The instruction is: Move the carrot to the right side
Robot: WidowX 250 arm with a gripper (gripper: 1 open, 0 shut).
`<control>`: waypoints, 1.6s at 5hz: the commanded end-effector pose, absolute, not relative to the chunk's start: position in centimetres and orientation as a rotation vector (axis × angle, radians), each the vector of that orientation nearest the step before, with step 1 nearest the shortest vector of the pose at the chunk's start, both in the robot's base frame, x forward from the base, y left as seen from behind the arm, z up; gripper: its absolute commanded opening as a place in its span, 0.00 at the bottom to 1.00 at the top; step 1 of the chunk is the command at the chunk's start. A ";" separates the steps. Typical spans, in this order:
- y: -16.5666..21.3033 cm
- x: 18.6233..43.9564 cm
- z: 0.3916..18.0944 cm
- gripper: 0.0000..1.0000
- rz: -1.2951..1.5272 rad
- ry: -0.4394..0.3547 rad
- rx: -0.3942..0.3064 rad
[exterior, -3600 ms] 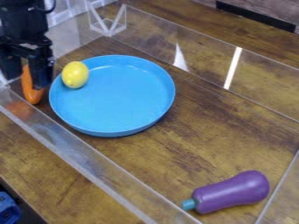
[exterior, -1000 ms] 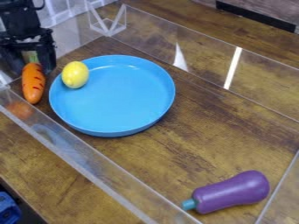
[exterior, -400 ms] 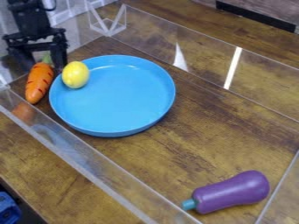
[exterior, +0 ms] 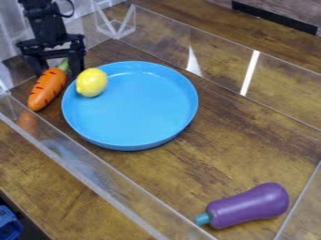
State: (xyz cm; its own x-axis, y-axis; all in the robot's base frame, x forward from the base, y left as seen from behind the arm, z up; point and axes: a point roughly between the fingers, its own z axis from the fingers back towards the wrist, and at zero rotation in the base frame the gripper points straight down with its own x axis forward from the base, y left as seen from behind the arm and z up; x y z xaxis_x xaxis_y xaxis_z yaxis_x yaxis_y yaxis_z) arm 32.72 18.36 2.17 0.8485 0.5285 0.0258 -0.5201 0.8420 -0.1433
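The orange carrot lies on the wooden table at the far left, beside the blue plate's left rim, with its pale green top pointing away toward the gripper. My gripper points straight down just behind the carrot's leafy end. It is open, with dark fingers spread on either side and nothing held between them. The fingertips stand low, close to the table.
A yellow lemon rests on the plate's left edge, right next to the carrot. A purple eggplant lies at the front right. Clear acrylic walls fence the table along the front and left.
My gripper has shifted rightward to behind the carrot's top, staying open. The carrot now lies more tilted. The plate and lemon sit slightly further right.
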 end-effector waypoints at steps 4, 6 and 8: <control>15.3 32.3 6.2 0.00 0.398 -0.098 -0.109; 17.6 32.1 10.2 0.00 0.255 -0.116 -0.139; 16.7 32.1 14.2 0.00 0.024 -0.159 -0.165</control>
State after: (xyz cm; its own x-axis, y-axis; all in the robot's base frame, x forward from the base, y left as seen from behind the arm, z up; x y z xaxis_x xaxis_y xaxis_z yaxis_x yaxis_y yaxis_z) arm 31.74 16.21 10.70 0.9970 0.0443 0.0630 -0.0295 0.9752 -0.2191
